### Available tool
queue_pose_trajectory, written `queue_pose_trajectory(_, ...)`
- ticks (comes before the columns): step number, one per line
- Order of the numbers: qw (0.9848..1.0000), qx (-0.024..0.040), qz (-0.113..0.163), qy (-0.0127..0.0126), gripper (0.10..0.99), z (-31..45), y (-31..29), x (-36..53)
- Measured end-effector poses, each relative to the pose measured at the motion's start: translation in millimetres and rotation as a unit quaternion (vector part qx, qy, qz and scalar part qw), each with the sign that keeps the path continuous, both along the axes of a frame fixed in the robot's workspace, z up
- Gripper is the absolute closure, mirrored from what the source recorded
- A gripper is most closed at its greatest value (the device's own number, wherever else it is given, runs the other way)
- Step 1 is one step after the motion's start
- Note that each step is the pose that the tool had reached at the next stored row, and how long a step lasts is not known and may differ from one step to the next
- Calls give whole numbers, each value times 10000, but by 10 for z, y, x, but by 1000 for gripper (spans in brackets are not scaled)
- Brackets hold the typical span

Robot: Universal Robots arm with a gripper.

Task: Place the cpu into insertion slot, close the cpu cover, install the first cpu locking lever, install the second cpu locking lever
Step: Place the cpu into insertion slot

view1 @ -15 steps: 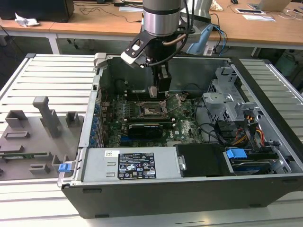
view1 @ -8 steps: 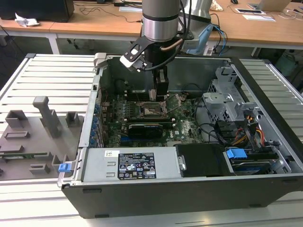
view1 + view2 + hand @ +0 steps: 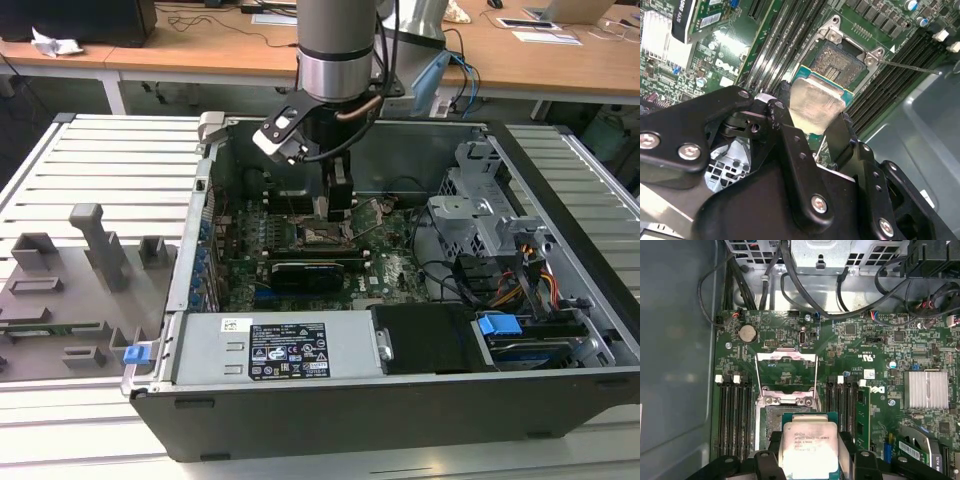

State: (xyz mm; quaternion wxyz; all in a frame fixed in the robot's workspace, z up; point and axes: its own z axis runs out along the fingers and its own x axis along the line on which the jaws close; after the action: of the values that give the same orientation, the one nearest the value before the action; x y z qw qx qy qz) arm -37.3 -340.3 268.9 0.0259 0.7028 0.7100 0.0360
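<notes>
My gripper [image 3: 814, 109] is shut on the cpu [image 3: 815, 105], a flat square chip with a pale silver top on a green edge, held by two opposite sides. In both wrist views the chip hangs just above the insertion slot [image 3: 841, 61], offset toward one side of it, so part of the dark socket centre [image 3: 771, 421] shows beyond the cpu [image 3: 807, 445]. The cpu cover [image 3: 786, 356], a thin silver frame, stands swung open past the socket. A thin metal lever rod [image 3: 910, 66] sticks out beside the socket. In the exterior view the gripper [image 3: 337, 205] reaches down into the open computer case.
Long black memory slots [image 3: 737, 415] flank the socket on both sides. A black card [image 3: 315, 272] lies across the board. Cables [image 3: 805, 295] and a drive cage [image 3: 470, 200] crowd one end of the case. A grey fixture tray [image 3: 70, 290] lies at the exterior view's left.
</notes>
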Motion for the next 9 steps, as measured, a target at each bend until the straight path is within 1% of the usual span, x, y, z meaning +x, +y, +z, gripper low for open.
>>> queue_pose_trajectory(9, 10000, 0, 0, 0, 557, -58, 0, 0)
